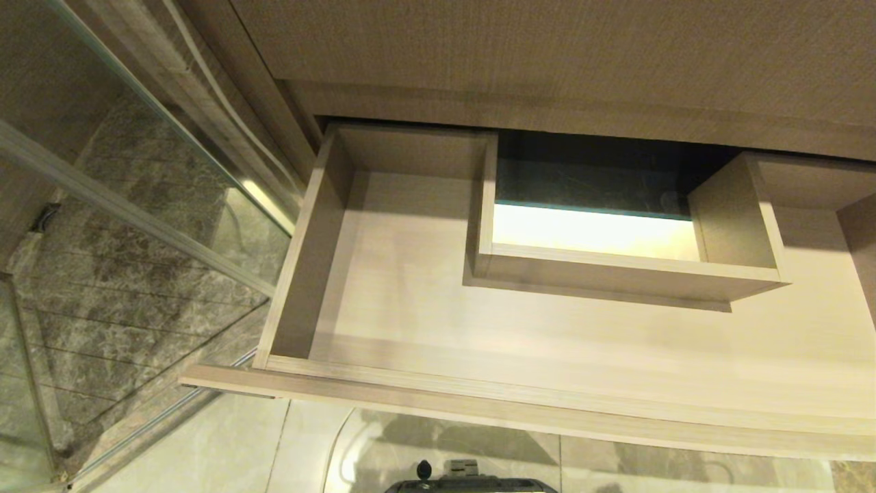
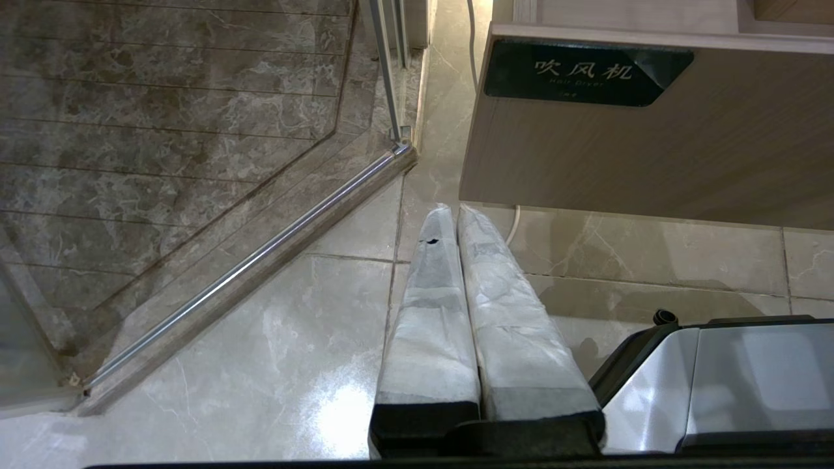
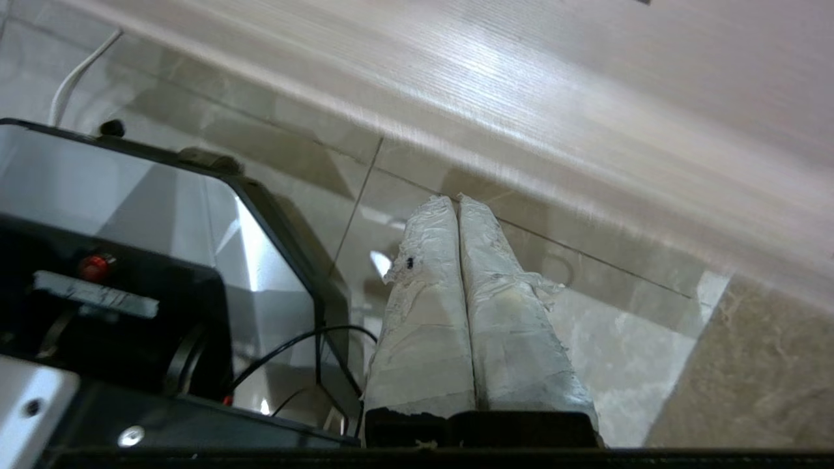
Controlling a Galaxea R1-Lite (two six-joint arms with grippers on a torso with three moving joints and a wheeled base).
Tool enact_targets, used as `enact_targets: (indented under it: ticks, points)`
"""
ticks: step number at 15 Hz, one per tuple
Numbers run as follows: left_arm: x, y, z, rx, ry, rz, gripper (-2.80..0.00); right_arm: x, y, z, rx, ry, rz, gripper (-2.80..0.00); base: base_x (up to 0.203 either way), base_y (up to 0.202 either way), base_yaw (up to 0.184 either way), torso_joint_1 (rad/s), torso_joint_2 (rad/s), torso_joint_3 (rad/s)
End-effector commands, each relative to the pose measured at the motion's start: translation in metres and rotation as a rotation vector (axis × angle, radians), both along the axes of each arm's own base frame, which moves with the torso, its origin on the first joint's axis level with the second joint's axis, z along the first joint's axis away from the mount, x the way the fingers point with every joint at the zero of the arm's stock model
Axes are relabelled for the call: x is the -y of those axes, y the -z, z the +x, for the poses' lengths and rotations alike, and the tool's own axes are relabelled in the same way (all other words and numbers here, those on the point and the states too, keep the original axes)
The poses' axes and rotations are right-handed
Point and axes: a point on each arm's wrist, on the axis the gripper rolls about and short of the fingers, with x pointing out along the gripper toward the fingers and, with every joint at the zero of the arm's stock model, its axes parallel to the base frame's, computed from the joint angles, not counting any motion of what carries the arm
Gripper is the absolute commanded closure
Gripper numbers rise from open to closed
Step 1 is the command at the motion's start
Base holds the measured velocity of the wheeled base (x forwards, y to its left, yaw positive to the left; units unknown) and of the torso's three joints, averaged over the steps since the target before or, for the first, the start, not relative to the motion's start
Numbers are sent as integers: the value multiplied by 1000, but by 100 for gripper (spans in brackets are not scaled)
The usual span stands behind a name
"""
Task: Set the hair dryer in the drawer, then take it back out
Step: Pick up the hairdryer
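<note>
Drawer (image 1: pixel 410 287) stands pulled out; left gripper (image 2: pixel 453 212) and right gripper (image 3: pixel 456 198) jaws pressed together, holding nothing

The drawer (image 1: pixel 383 287) runs off the head view's right edge, so its right end cannot be seen, and the dark gap (image 1: pixel 595 171) behind its inner box shows nothing clearly. In the right wrist view the wood panel (image 3: pixel 521 85) is streaked with blur. The small line under the label (image 2: pixel 580 70) characters is too small to read.
</note>
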Motion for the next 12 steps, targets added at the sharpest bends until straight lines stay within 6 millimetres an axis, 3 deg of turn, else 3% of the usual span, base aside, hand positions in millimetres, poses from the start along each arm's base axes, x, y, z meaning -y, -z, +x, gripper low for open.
enact_targets:
  ticks: [1, 4, 6, 12]
  points:
    - [0, 0, 0, -1, -1, 0, 0, 4, 41, -20, 155, -1, 23, 0, 0, 0, 0, 0, 0, 0]
    - [0, 0, 0, -1, -1, 0, 0, 6, 66, -29, 303, 10, 85, 0, 0, 0, 0, 0, 0, 0]
    - [0, 0, 0, -1, -1, 0, 0, 6, 75, -28, 288, 31, 172, 0, 0, 0, 0, 0, 0, 0]
    - [0, 0, 0, -1, 1, 0, 0, 5, 73, -20, 464, 18, 199, 0, 0, 0, 0, 0, 0, 0]
